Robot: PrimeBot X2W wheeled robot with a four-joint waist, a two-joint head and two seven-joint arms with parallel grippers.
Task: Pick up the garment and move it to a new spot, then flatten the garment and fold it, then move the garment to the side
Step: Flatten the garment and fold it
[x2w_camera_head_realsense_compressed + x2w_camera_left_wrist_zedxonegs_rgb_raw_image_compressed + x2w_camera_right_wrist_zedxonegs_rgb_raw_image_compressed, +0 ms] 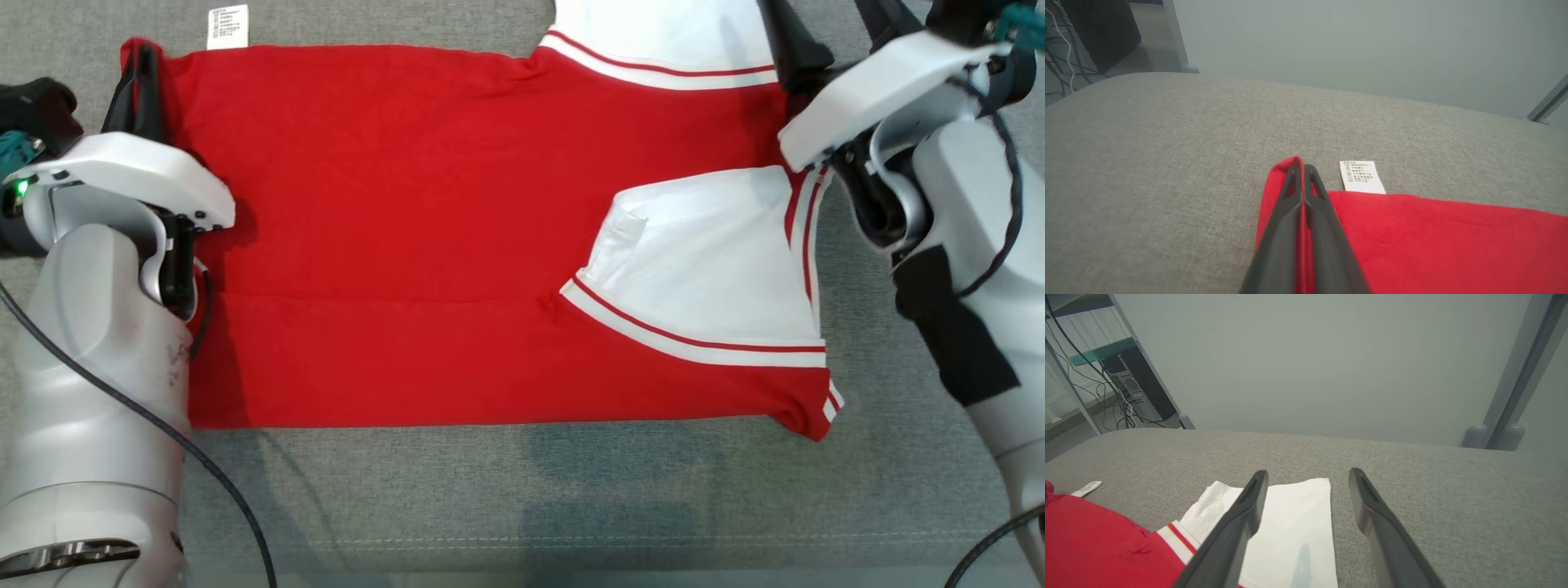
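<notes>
**What cloth, arms and frame edges keep from sight**

The garment's (408, 245) upper white sleeve (661, 33) runs off the top of the head view, and so do the right gripper's (1308, 473) fingertips. The left forearm (98, 327) covers the garment's edge on that side. How much red cloth sits between the left gripper's (1303, 168) pressed-together fingers cannot be told. The care label's (1361, 177) print is too small to read.

Matt cloth garment (408, 245) on coarse grey upholstery (571, 490)
</notes>
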